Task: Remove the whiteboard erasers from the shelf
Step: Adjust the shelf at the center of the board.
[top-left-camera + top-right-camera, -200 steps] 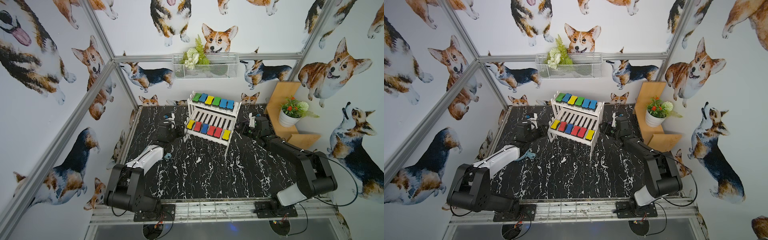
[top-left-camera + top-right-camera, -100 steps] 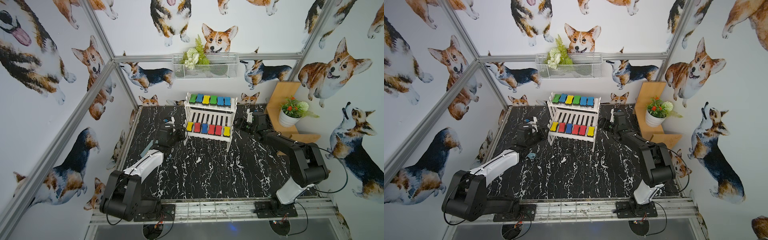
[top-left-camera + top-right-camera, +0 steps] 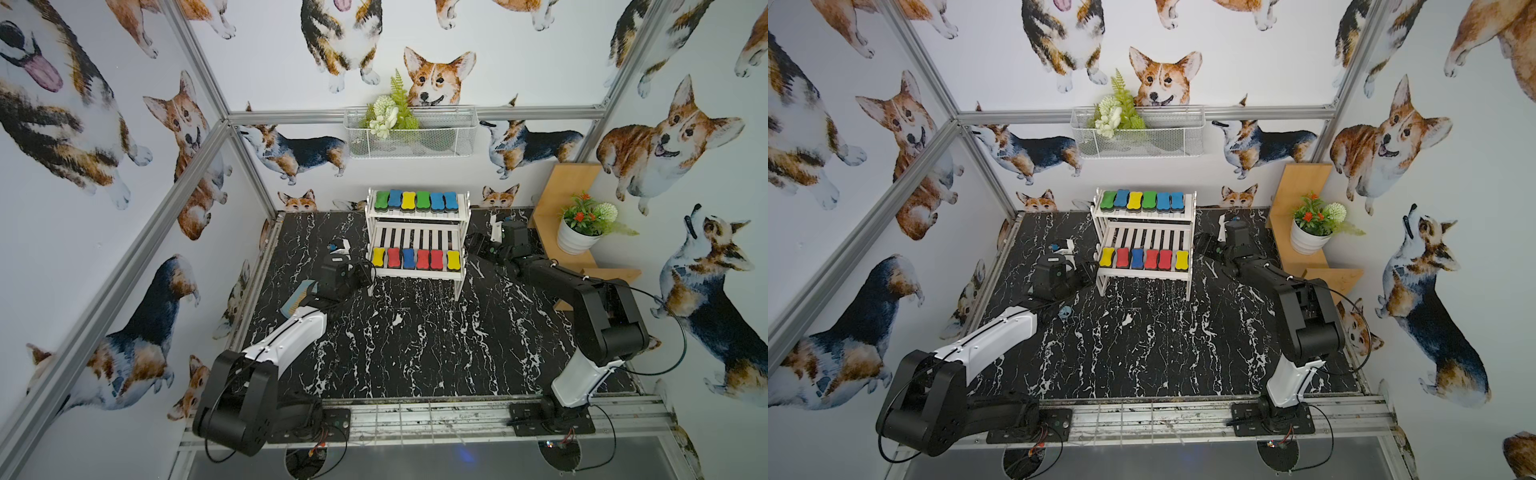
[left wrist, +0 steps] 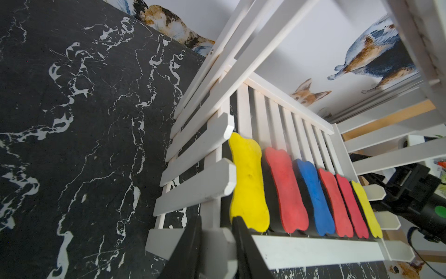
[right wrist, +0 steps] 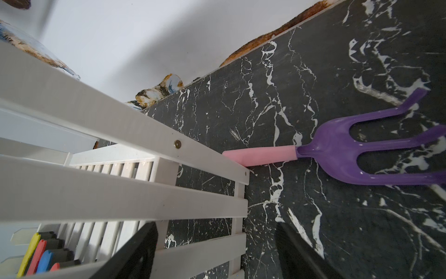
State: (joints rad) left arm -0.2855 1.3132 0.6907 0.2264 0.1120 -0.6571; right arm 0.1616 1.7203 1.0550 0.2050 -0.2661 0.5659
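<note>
My left jaws are clamped on the front corner post of the small white slatted two-tier shelf, with a black finger on either side of it. Just beside that finger lies a yellow bone-shaped whiteboard eraser. It's first in the lower row of six: yellow, red, blue, red, red, yellow. My right jaws stand wide open at the shelf's other end. Their fingers straddle the side slats, and bare desk shows between one finger and the wood. Past them a purple-and-pink toy garden fork lies flat, its pink handle running behind a slat. The upper row holds six more: green, blue, yellow, green, blue, blue. In both top views the shelf stands at the back of the black marbled desk. A tan wooden stepped shelf is off to my right.
</note>
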